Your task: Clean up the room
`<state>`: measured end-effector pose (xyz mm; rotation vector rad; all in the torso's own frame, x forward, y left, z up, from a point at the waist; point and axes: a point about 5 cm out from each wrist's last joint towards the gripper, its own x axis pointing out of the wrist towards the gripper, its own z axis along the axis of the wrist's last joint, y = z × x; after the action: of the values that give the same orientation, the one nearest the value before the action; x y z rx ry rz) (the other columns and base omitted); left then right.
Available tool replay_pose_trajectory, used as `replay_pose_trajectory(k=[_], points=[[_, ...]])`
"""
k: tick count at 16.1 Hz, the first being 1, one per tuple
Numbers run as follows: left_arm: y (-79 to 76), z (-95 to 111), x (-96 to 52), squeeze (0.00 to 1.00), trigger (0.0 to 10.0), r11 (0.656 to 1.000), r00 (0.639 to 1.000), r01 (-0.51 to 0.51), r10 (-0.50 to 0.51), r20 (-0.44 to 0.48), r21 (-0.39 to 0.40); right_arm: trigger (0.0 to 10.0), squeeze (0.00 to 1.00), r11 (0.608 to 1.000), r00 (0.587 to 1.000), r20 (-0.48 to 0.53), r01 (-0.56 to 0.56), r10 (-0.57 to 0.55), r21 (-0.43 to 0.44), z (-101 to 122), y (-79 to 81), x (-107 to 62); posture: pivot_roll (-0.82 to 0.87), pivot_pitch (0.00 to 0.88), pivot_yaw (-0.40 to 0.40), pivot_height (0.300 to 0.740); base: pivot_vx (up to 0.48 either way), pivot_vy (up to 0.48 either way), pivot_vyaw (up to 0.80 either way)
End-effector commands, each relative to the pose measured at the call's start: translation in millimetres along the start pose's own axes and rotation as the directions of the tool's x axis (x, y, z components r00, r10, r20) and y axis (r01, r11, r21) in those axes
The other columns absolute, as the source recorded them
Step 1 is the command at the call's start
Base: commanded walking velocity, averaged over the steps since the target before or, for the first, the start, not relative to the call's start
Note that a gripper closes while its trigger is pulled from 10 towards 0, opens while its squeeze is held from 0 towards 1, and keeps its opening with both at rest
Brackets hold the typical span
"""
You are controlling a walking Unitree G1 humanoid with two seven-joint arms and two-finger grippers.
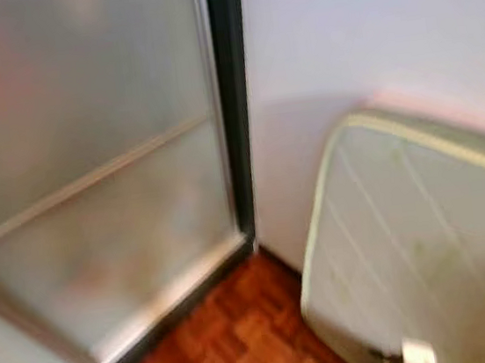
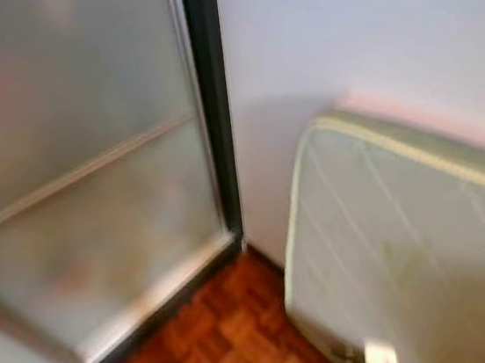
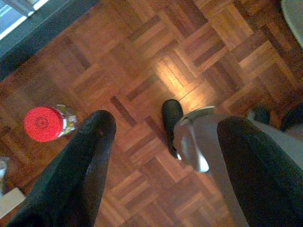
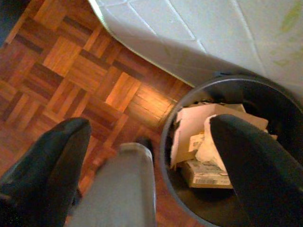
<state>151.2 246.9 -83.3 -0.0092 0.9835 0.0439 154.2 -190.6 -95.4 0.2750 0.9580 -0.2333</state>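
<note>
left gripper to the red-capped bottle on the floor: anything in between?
Nothing visible. The red-capped bottle stands upright on bare parquet floor, just beside the left gripper's open fingers. The robot's own foot lies off to the other side, not between.

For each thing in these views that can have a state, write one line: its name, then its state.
Mattress: on its edge, tilted against the wall.
Sliding door: frosted panel drawn up to its dark frame, as far as shows.
Bottle: upright on the parquet floor, red cap on.
Bin: open-topped, holding cardboard and paper.
Left gripper: open, holding nothing.
Right gripper: open, holding nothing, beside the bin.
</note>
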Motion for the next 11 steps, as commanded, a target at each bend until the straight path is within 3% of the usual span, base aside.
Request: replay_pose_trajectory(k=[1, 4, 11], points=[[-1.2, -6.4, -0.8, 0.00, 10.0, 1.000, 1.000, 0.002, -0.002, -0.023, -0.002, 10.0, 0.00, 1.000, 1.000, 0.013, 0.011, -0.011, 0.003, 4.3, -3.8, 0.3, 0.00, 0.000, -0.001, 0.740, -0.300, 0.000, 0.00], [-0.9, -6.6, -0.8, 0.00, 10.0, 1.000, 1.000, 0.004, -0.003, -0.031, 0.011, 10.0, 0.00, 1.000, 1.000, 0.011, 0.012, -0.012, 0.001, 4.2, -3.7, 0.3, 0.00, 0.000, -0.003, 0.740, -0.290, 0.000, 0.00], [-1.1, -6.5, -0.8, 0.00, 10.0, 1.000, 0.999, 0.012, -0.011, -0.031, 0.003, 10.0, 0.00, 1.000, 1.000, 0.021, 0.009, -0.009, 0.016, 4.7, -2.8, 0.3, 0.00, 0.000, -0.002, 0.740, 0.000, 0.000, 0.00]])
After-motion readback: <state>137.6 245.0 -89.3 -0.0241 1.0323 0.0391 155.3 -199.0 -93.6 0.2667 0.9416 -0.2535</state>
